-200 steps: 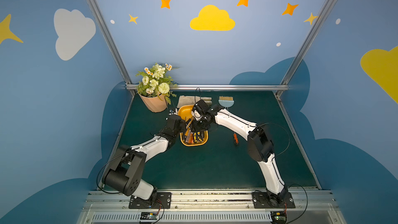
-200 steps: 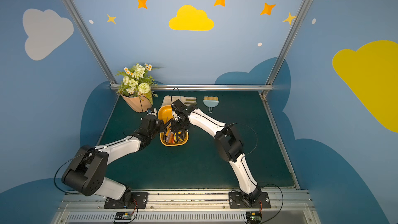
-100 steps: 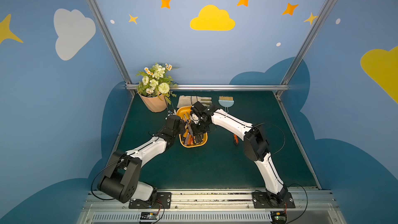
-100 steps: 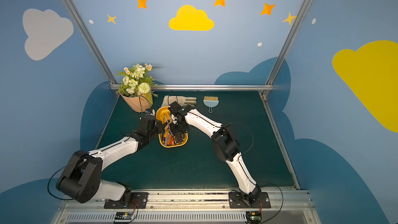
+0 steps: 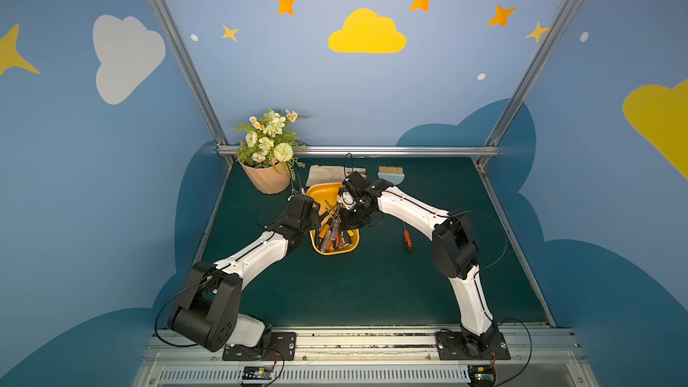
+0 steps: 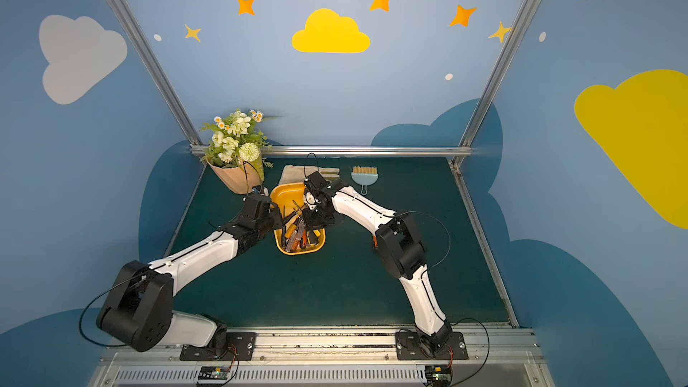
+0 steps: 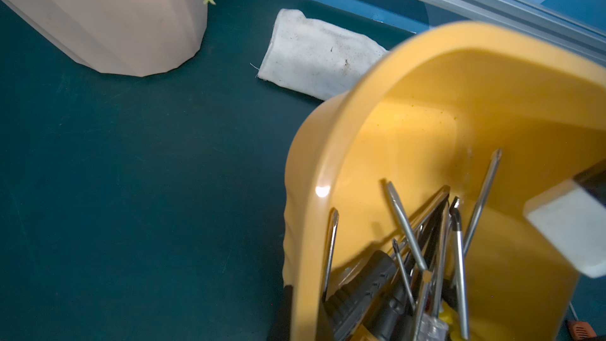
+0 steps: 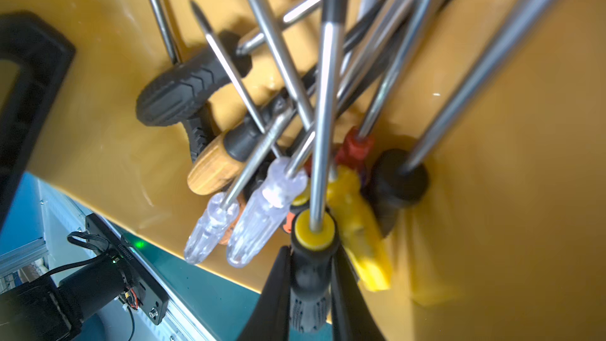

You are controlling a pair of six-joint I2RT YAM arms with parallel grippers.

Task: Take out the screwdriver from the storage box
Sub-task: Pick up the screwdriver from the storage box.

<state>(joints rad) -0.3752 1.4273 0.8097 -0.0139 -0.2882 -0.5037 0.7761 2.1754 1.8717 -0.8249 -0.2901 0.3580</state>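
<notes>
Right claw (image 8: 311, 257) clenched on the black-handled screwdriver (image 8: 323, 126) — its shaft pointing along the storage box (image 5: 322, 193) — left claw (image 5: 315, 217) pinching the rim.

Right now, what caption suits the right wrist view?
Right hand shut on a black screwdriver among others in the yellow box.

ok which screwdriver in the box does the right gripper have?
The black-handled screwdriver with the yellow collar: its handle is clamped by the right gripper. The clear-handled pair, the wooden-handled one and the yellow-handled one lie loose in the storage box.
</notes>
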